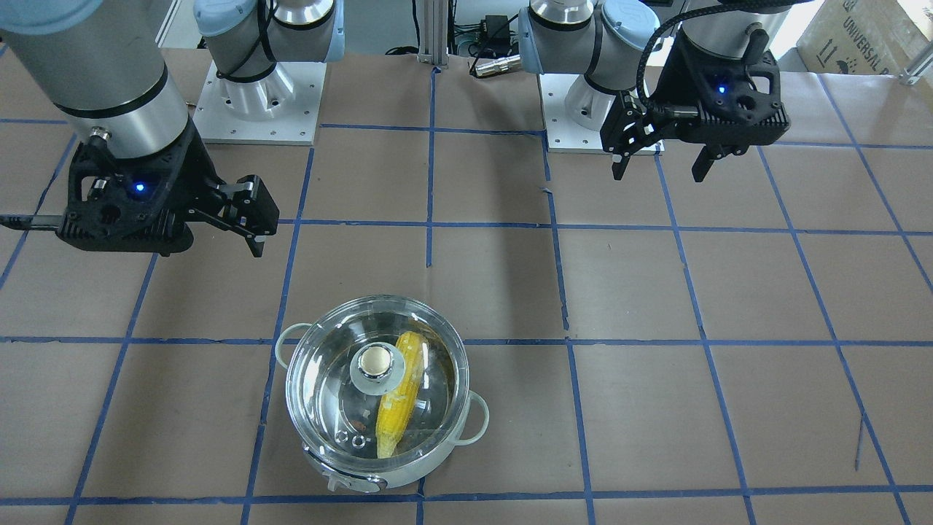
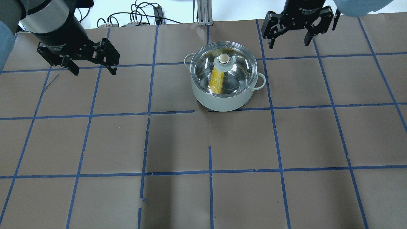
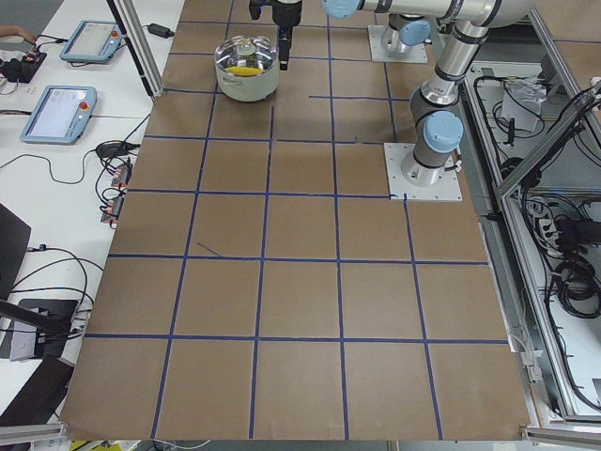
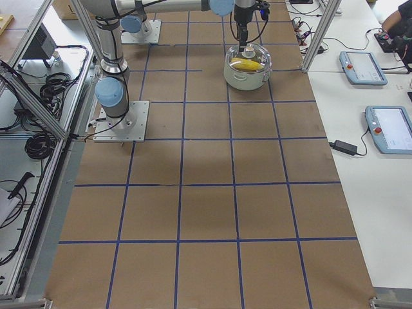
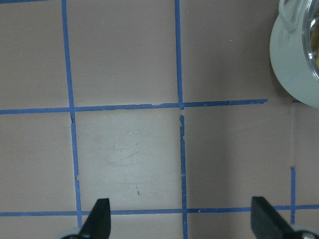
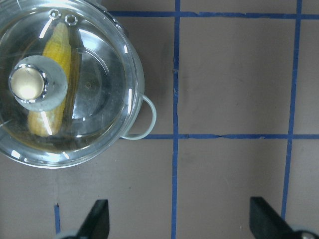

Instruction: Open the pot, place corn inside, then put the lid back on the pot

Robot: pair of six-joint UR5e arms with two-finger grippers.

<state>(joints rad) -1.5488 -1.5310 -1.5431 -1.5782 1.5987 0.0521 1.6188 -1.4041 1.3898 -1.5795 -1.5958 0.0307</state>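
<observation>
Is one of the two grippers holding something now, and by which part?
Nothing is held. The left gripper and the right gripper are both open and empty, apart from the pot. The lid sits on it, corn inside.

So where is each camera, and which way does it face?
Overhead: behind the robot, looking down; left gripper, right gripper, pot.
Front-facing: opposite, facing the robot; both grippers.
Exterior left: off its left side; left arm nearest.
Exterior right: off its right side; right arm nearest.
Left wrist: straight down; fingertips, pot's edge.
Right wrist: straight down; fingertips, lid, corn.
Shared: all show the pot.
</observation>
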